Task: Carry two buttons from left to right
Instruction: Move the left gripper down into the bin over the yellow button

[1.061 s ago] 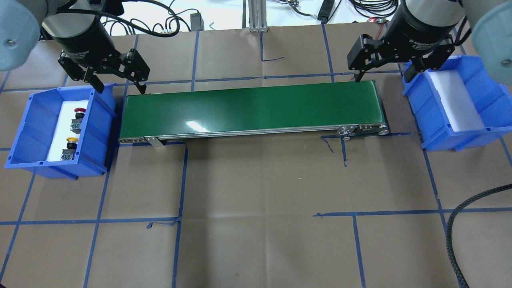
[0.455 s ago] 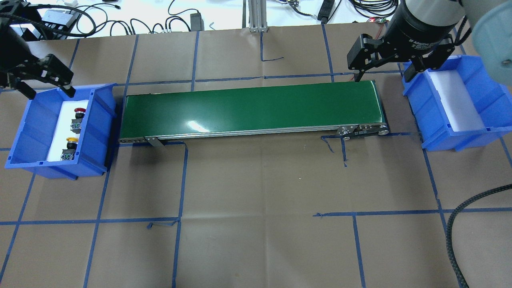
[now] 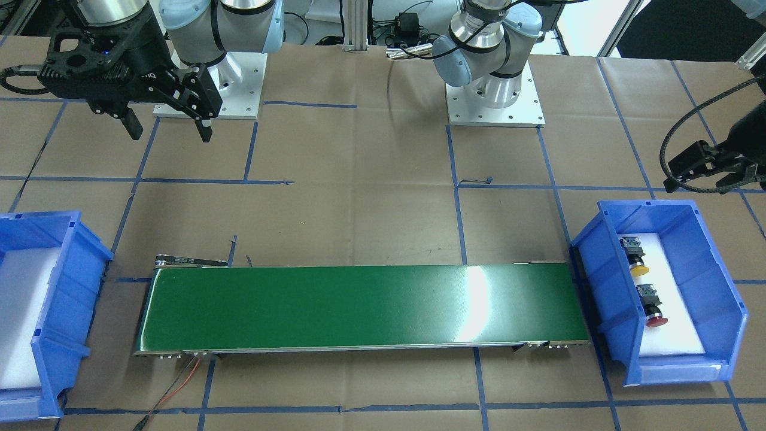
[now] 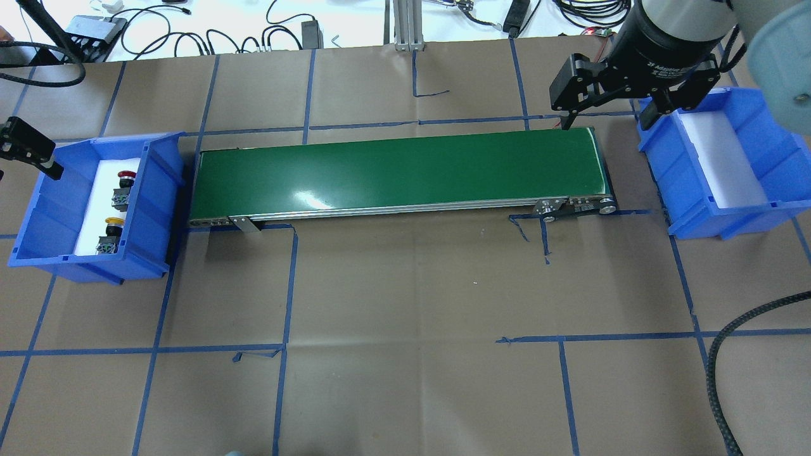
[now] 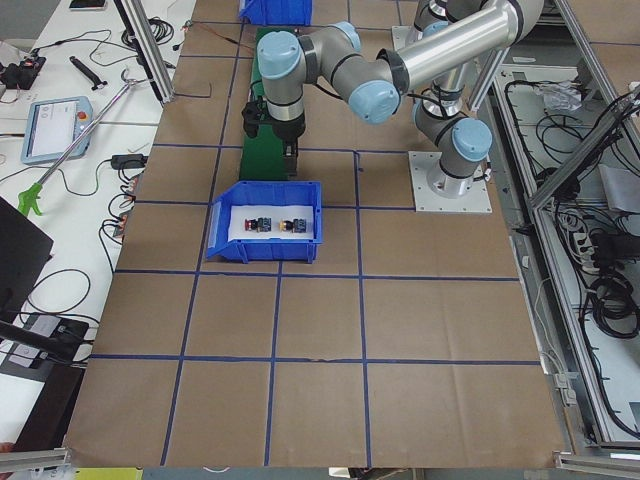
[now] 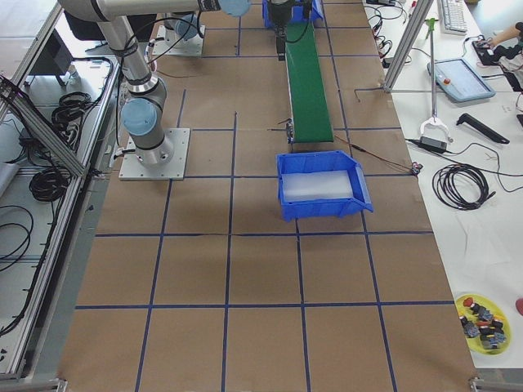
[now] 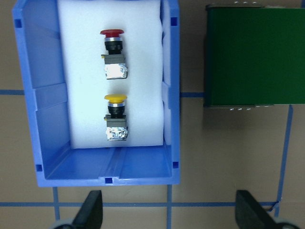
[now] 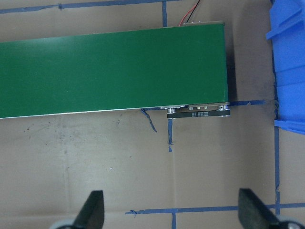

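Papered table (image 4: 405,285) | left jaws cropped (overhead edge) | buttons (image 7: 116,119) binned

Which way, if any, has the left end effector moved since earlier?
Yes: the left end effector went leftward, from the conveyor end to the bin's outer corner.

The red button (image 4: 127,175) and yellow button (image 4: 113,222) are laid in the left bin (image 4: 158,209). The right hand (image 4: 606,117) is held, fingers parted, over the far right corner of the belt (image 4: 399,174); the left hand (image 4: 28,149) is cropped.
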### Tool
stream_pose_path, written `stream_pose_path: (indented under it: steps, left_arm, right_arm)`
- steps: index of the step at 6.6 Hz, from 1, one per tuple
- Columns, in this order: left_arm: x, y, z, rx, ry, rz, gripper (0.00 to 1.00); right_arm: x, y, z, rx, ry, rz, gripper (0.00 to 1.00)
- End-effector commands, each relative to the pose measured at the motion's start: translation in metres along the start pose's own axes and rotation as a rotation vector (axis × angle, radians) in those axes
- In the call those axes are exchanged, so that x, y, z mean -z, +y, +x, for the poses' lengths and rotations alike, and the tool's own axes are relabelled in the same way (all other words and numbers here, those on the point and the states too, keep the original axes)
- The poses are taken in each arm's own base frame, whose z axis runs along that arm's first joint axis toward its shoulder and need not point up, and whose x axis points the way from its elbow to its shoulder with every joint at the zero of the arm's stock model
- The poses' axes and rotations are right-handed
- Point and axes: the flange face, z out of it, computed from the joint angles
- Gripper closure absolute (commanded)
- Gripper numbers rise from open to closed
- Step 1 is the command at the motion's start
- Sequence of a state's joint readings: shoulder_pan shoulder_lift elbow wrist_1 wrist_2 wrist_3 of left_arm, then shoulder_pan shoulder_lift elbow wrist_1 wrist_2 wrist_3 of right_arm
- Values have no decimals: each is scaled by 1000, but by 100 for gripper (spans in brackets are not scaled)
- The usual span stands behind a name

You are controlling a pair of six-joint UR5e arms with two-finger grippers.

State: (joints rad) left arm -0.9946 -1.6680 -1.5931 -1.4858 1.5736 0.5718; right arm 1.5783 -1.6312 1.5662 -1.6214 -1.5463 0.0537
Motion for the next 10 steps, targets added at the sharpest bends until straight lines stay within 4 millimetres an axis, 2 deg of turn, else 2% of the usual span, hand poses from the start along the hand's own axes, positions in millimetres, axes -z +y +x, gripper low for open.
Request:
stream_pose_path:
  steps: [1, 3, 5, 6, 10]
  left_arm:
    - [-39, 2, -6, -4, -24, 40, 3]
    - [-90, 8, -2, -3, -28, 78, 2]
    - [-133, -4, -10, -5, -20, 71, 2]
    - [-147, -10, -13, -5, -19, 73, 2]
    - [-180, -24, -23, -5, -27, 88, 2]
  right_arm:
    - [0, 0, 0, 0, 0, 1, 0]
    - [0, 0, 1, 0, 0, -1, 0]
    - [0, 0, 1, 0, 0, 1, 0]
    - [0, -1, 1, -1, 0, 0, 0]
    - [0, 0, 1, -1, 0, 1, 0]
